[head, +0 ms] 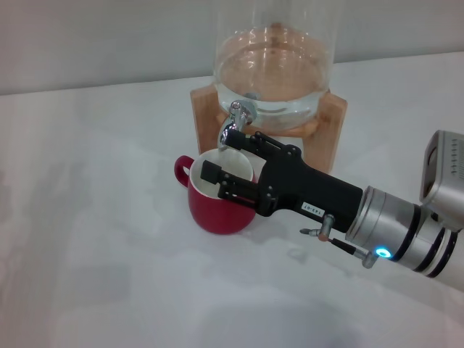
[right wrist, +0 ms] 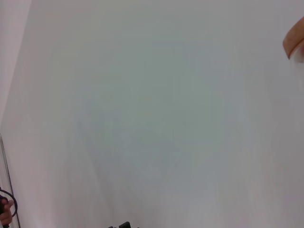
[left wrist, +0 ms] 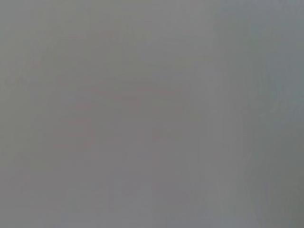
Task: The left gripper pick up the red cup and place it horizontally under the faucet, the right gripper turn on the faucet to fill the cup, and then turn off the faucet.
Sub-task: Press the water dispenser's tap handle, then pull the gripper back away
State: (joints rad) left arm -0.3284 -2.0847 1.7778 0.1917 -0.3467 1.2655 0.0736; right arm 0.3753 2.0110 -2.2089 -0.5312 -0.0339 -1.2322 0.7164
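The cup is set upright on the worktop, handle leftward, just under the faucet. The filling step is judged in hand: the right claw is held spread over the cup's mouth, beside the spout. Next, the lever must be reached and turned. The dispenser stands behind. The left claw is not seen.

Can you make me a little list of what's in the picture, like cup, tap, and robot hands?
cup: red cup upright on the white table, under the spout, handle toward the robot's left
tap: chrome faucet on a glass dispenser holding some water, on a wooden stand
right hand: right gripper reaching over the cup's mouth, fingers apart, upper one by the faucet
left hand: not in view
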